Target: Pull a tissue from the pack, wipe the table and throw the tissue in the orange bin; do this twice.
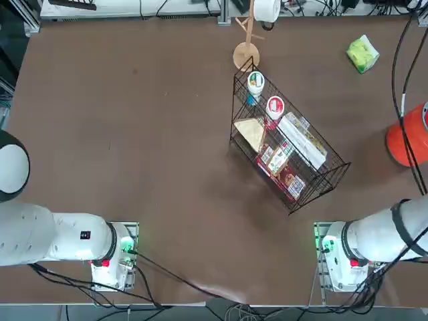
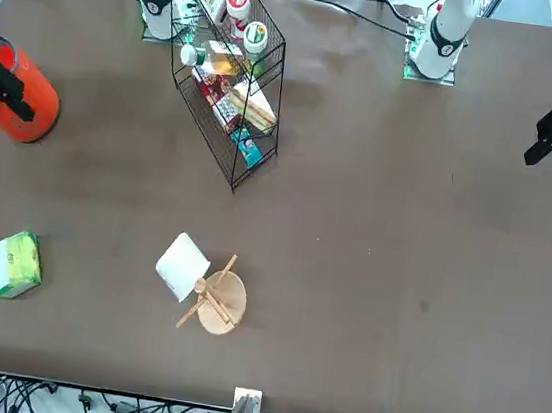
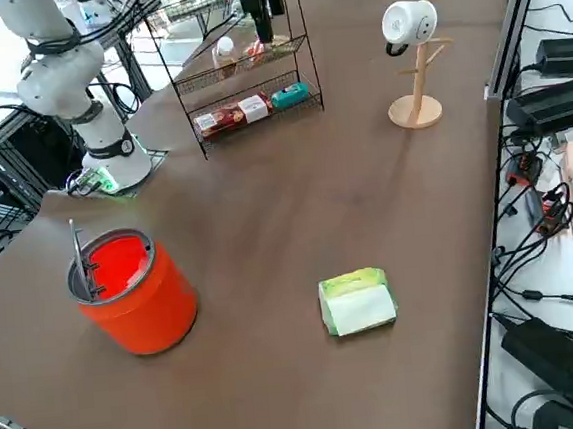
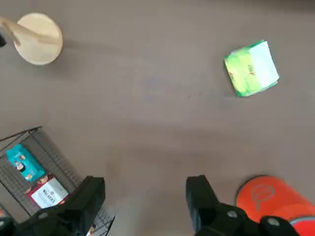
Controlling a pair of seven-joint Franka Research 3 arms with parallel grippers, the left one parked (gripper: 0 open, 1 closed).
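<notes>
Right now my right gripper [image 4: 145,196] hangs spread wide and empty, high over the table [image 4: 147,108] beside the orange bin [image 4: 275,201]. Farther out lies the pack [image 4: 251,69]; pinching it too deep could lift the whole packet rather than one tissue.

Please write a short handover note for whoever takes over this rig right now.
Right gripper: open, empty, high above the table, near the orange bin.
Pack: lying on the table's far right corner area, apart from the bin, no tissue pulled out.
Bin: upright by the right edge; no tissue seen inside.
Done: nothing visible yet.
Left: both rounds of pull, wipe, bin.
</notes>
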